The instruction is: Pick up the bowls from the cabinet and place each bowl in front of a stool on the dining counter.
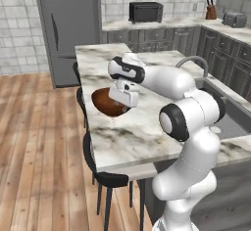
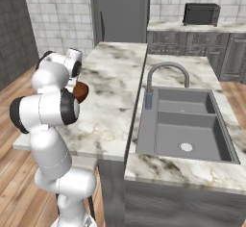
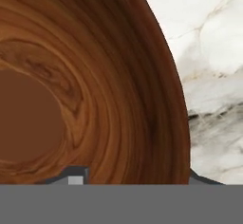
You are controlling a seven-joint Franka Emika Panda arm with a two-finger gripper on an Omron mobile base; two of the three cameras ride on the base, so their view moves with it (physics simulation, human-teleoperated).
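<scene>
Bowl [image 1: 109,103] under the claw [image 1: 122,103], rim between its fingers, on dining counter [image 1: 142,132]

Bowl [image 3: 95,76] reddish-brown, ringed grain; dining counter [image 1: 147,132] white marble, brown-grey veins; stool [image 1: 105,176] black.

The premises were a domestic kitchen. Evidence: a long white marble island worktop [image 2: 113,84] with a built-in grey double sink [image 2: 185,125] and arched faucet [image 2: 166,74], a tall grey refrigerator [image 1: 68,24], a black countertop oven [image 1: 145,12], dark grey drawer units [image 1: 162,39], a wooden knife block [image 1: 211,12] and white tiled walls [image 1: 19,24].
</scene>
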